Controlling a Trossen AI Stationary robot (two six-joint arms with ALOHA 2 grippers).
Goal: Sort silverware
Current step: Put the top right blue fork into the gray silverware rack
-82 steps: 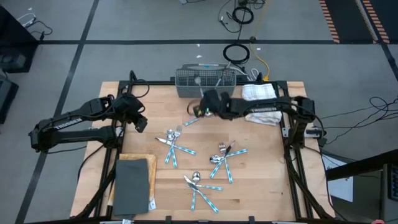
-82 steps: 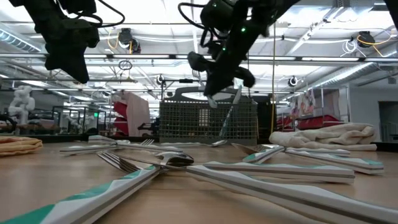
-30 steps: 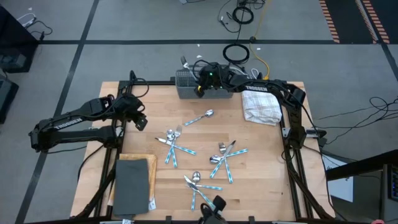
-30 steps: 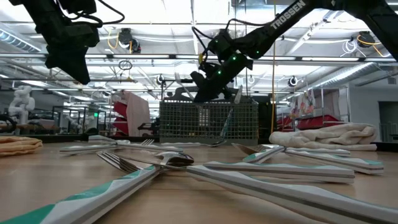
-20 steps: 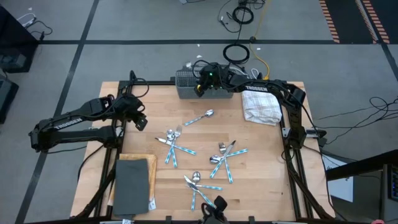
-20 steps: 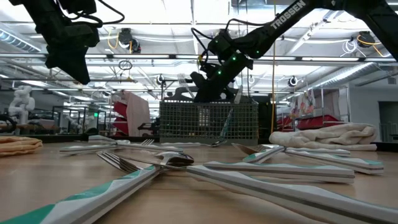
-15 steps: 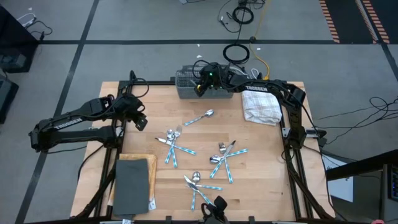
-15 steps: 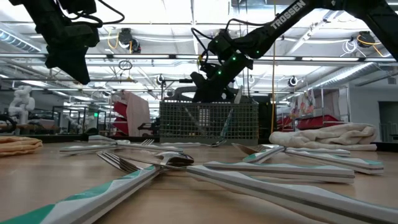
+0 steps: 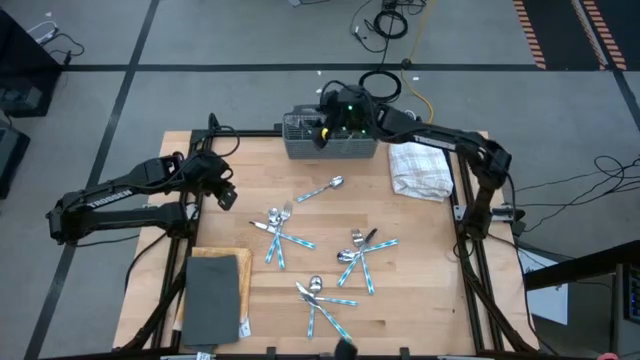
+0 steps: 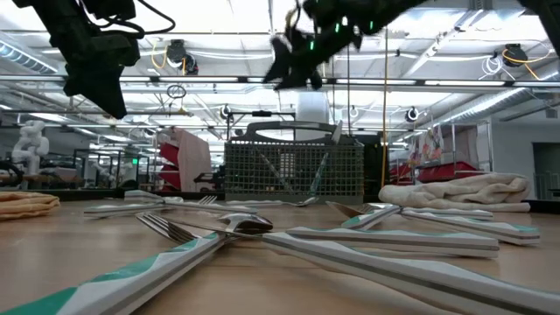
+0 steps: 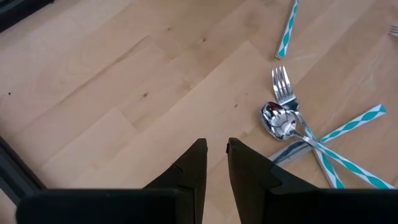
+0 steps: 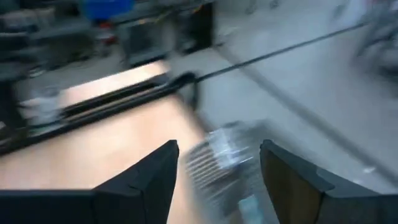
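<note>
right tool [image 12: 217, 168]: fingers spread, empty, above wire-mesh basket [image 9: 330, 138]
left tool [image 11: 212, 163]: nearly clenched, empty, well left of basket

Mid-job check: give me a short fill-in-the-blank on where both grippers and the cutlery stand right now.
1. The right gripper hangs above the wire ____ at the table's back edge.
2. Its fingers stand ____, with nothing between them.
3. The left gripper hovers over bare wood beside a fork and a ____.
4. The white towel lies to the basket's ____ in the high view.

Missing words: basket; open; spoon; right
</note>
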